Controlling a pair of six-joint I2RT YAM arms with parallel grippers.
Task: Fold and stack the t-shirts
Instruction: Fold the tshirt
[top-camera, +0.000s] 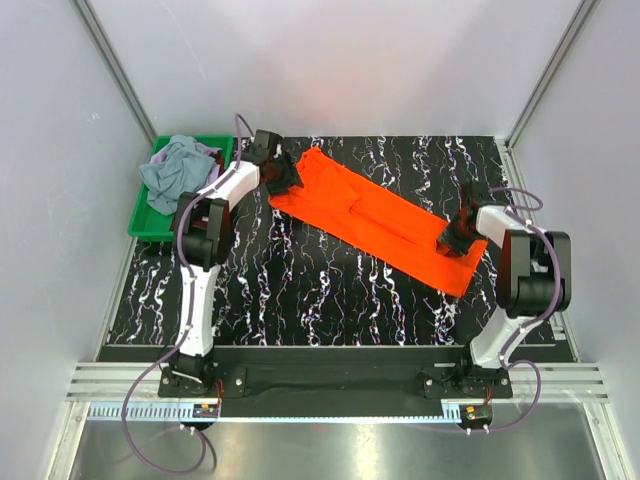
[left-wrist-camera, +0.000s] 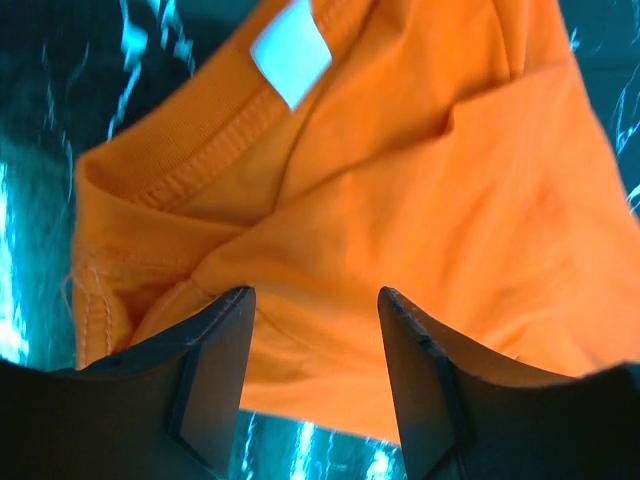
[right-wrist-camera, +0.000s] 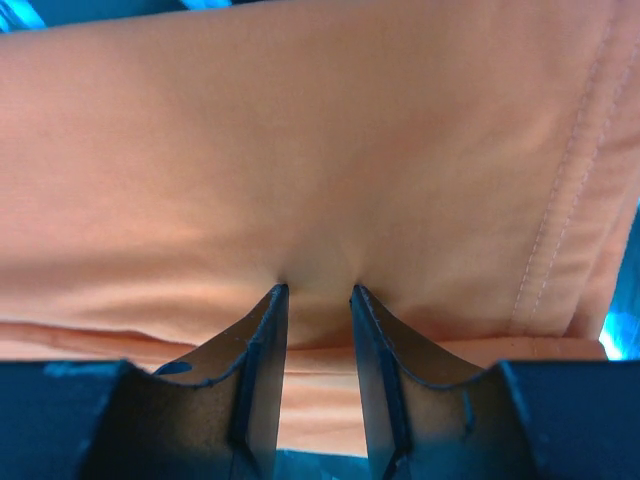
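Observation:
A bright orange-red t-shirt (top-camera: 375, 215), folded into a long strip, lies slanted across the black marbled table from back left to front right. Its collar and white neck label (left-wrist-camera: 290, 50) fill the left wrist view. My left gripper (top-camera: 283, 182) is at that collar end. It (left-wrist-camera: 315, 292) stands open with the cloth edge between its fingers (left-wrist-camera: 215, 370). My right gripper (top-camera: 455, 240) is at the hem end. Its jaws (right-wrist-camera: 317, 288) stand narrowly open and its fingertips (right-wrist-camera: 275, 300) press into the flat cloth (right-wrist-camera: 320, 150), which dimples there. A grey-blue t-shirt (top-camera: 178, 170) lies crumpled in the bin.
A green plastic bin (top-camera: 140, 222) sits at the table's back left corner, just left of my left arm. White walls with metal posts close off the back and both sides. Bare table (top-camera: 300, 285) lies in front of the orange shirt.

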